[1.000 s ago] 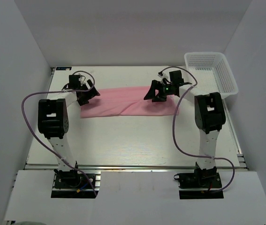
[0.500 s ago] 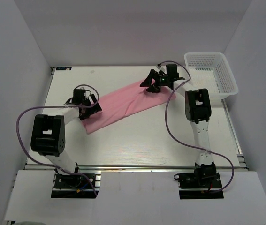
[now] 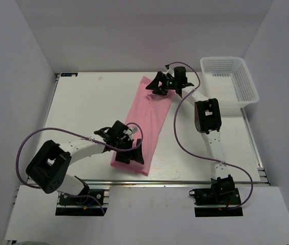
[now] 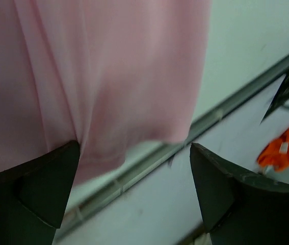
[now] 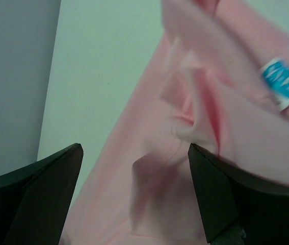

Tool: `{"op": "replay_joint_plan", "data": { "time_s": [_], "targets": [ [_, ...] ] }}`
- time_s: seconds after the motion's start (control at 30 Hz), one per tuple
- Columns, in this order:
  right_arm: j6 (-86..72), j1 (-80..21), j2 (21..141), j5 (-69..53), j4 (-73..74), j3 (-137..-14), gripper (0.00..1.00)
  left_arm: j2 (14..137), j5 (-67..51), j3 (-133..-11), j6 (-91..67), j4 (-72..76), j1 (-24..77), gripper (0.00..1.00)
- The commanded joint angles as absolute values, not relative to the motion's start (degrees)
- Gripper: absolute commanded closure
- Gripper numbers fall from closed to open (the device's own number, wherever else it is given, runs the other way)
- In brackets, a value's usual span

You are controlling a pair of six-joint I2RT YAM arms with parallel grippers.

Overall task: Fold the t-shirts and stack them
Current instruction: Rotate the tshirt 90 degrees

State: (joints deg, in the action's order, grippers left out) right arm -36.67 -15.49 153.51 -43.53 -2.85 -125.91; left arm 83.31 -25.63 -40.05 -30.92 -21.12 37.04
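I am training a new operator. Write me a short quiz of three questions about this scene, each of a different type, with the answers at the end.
1. True or false: the t-shirt lies inside the basket.
2. At which end of the t-shirt is the left gripper? A: the near end. B: the far end. C: neither end.
3. Fill the gap: the label on the t-shirt, seen in the right wrist view, is ____ in colour.
Key: 1 false; 2 A; 3 blue.
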Motion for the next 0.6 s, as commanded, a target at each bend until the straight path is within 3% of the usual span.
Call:
{"op": "replay_joint_plan", "data": {
  "time_s": [0.0,0.2,0.47,0.57],
  "targets": [
    [-33.1,-15.4,152.6,-36.8,1.6,-127.7,0.1,79.0,-27.2,-38.1,-33.9,-45.0,40.1,0.0],
    [-22.8,-16.0,145.6,-32.9,6.1,-127.8,0.1,69.2,-25.9,-39.4,-36.5,-43.1,42.5,0.0],
    [-10.1,-20.3,132.6,-30.0,19.8,-125.1,0.1,68.6,-7.7,-52.6,-30.1,-45.7,43.5,0.0],
    [-10.5,-23.6,125.9,-17.6,25.5,-117.6,0.1,70.0,3.2,-54.6,-34.4,-46.9,41.9,0.0]
  ]
}}
